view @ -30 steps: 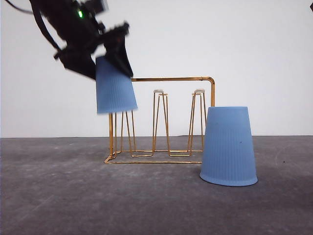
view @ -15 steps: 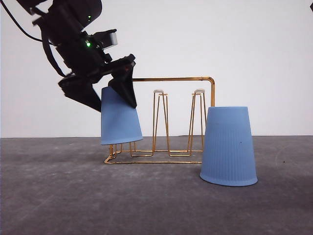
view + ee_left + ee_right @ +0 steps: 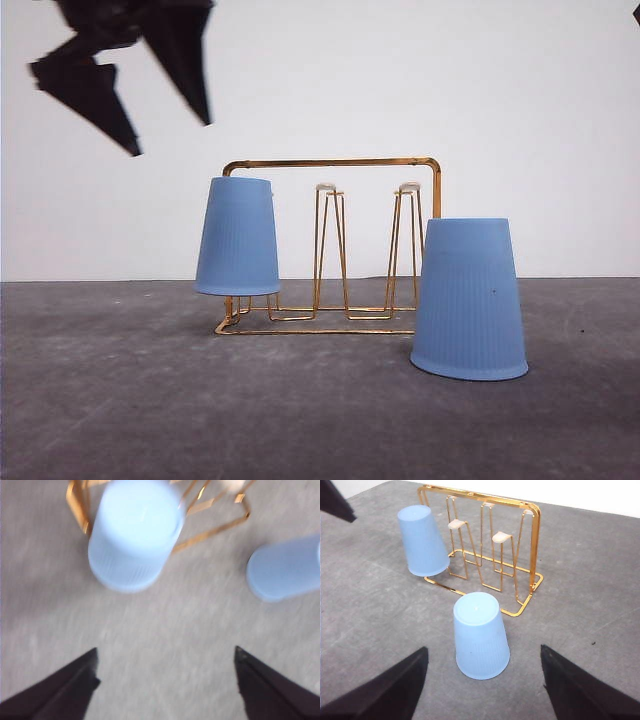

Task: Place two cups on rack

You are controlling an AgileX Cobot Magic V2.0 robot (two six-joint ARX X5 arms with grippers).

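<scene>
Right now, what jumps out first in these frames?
Two light blue cups stand out against the grey table: one upside down on the gold rack's left prong, off the table, the other upside down on the table in front of the rack's right end. The left pincer hangs open above the racked cup, touching nothing. The right pincer sits open well clear of the cup on the table.

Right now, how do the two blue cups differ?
The left cup hangs upside down on a prong of the rack, its rim off the table; the right cup stands upside down on the table, in front of the rack's right end and not on it. The right cup sits nearer the front camera and looks larger there. Both are light blue, ribbed, handleless, and free of either hand.
</scene>
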